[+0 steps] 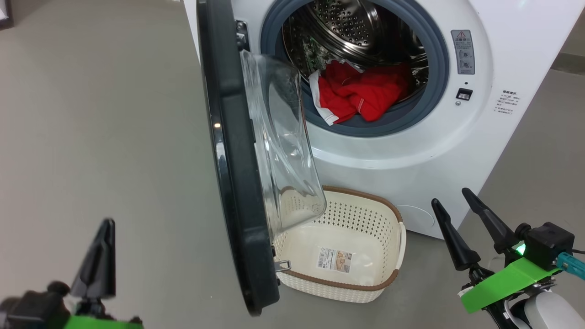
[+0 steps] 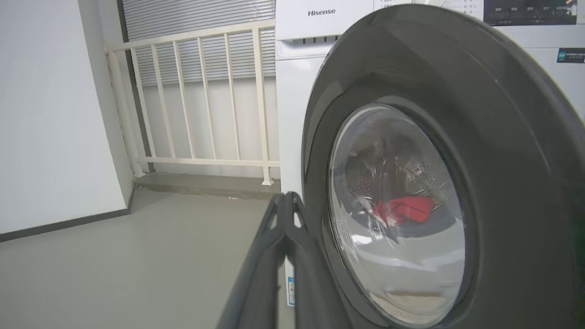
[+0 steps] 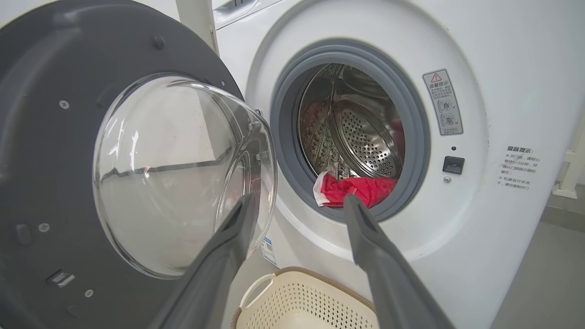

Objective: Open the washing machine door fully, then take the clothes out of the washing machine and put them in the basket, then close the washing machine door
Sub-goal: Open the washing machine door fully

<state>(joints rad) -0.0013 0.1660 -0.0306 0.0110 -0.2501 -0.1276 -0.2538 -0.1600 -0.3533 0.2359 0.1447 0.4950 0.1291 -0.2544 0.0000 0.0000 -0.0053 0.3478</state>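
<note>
- left gripper [image 1: 106, 230]: low at the left, over the floor [image 1: 91, 114], on the black-face side of the door and apart from it in the head view. Its fingers [image 2: 267, 265] are pressed together with nothing between them.
- door [image 1: 233, 173]: stands out roughly square to the washer [image 1: 411, 160] front, edge-on to the head. The glass bowl [image 1: 283, 146] hangs over the basket's left end.
- clothes [image 1: 361, 93]: red heap low in the drum [image 1: 352, 23], spilling onto the lower edge of the gasket [image 1: 379, 128]. None out yet.
- basket [image 1: 347, 237]: on the floor just beside the washer front, below the drum mouth, empty.
- right gripper [image 1: 449, 196]: low at the right, short of the washer front. Fingers spread wide, empty; the right wrist view puts the right one over the clothes and the left one over the door glass.
- Step, my read: door opening, near its end. Can't tell if the hinge has more travel.
- Next: any further swing needs a push from the glass side, not the black face. Otherwise the right arm goes into the drum mouth clear of the bowl, closes on the heap's near edge, lifts it over the gasket and drops it in the basket.
</note>
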